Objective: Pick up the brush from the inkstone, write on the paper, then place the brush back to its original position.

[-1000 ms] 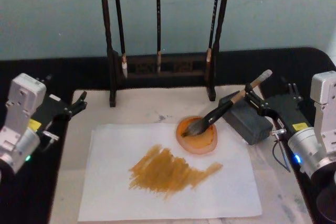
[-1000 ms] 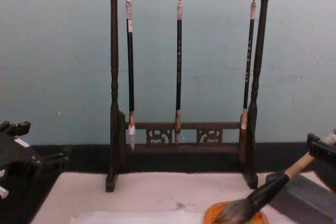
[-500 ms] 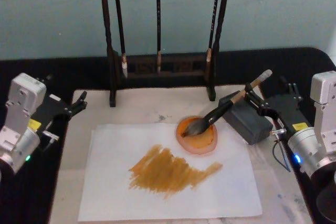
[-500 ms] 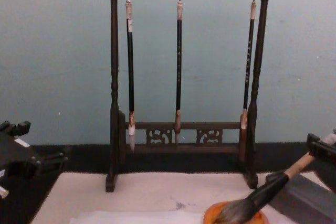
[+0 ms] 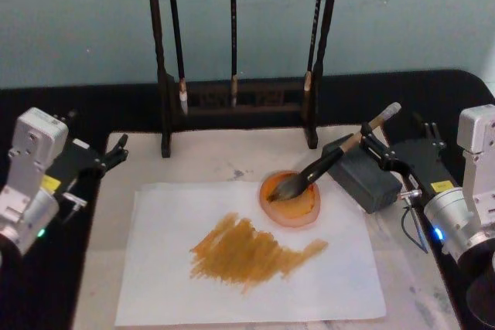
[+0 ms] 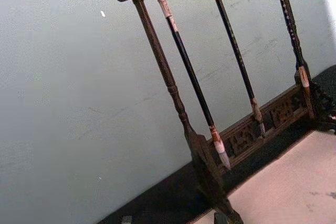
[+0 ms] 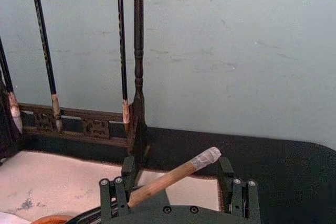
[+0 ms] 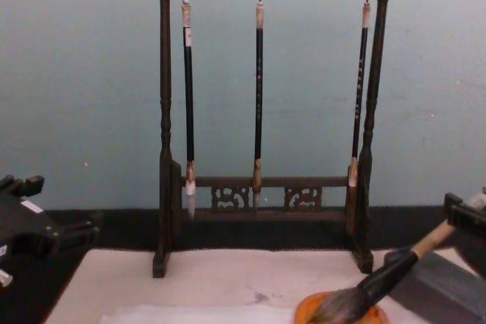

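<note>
Brush (image 5: 332,158) bristles rest in the inkstone (image 5: 291,200); right end effector (image 7: 174,184) fingers stand spread around its handle, contact unclear.

Soft, even, rather dim illumination with a cool cast falls across the teal wall (image 8: 83,96); shadows under the brush rack (image 8: 262,111) are faint and diffuse, and no glare appears on the paper (image 5: 232,268). All views are mildly blurred, softest toward the 3 o'clock and 9 o'clock edges; the brush (image 8: 364,294) bristles at 5 o'clock look fuzzy.
</note>
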`<state>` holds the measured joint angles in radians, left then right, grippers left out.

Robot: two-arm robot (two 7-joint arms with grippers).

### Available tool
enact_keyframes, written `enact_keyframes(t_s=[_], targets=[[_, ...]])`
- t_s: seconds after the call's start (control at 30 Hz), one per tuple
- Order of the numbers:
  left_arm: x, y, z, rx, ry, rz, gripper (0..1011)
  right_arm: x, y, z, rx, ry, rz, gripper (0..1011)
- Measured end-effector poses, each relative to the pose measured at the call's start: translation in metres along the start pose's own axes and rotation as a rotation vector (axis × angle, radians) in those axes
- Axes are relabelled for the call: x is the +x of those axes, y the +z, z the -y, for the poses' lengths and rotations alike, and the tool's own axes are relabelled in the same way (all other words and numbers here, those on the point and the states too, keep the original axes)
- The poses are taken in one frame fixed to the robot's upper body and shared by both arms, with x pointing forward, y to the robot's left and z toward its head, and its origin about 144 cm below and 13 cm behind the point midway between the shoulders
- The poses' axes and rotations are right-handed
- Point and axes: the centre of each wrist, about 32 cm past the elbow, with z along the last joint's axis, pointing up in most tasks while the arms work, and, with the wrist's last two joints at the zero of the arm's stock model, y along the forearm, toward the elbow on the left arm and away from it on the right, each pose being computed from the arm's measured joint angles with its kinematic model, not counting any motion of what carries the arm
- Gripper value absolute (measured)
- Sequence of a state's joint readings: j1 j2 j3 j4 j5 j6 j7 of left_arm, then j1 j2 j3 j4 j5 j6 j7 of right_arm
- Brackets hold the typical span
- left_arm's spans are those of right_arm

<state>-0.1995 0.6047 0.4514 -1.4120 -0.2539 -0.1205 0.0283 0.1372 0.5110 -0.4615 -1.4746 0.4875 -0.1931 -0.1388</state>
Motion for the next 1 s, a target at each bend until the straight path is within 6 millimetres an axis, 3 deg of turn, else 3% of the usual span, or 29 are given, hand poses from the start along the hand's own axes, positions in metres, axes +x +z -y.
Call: enact_keyframes(t_s=[1.0], targets=[[0.0000, 0.0000, 0.0000, 0.000, 0.000, 0.000, 1010, 0.0000, 0.0000, 0.0000, 0.000, 0.000, 0.000, 1000]])
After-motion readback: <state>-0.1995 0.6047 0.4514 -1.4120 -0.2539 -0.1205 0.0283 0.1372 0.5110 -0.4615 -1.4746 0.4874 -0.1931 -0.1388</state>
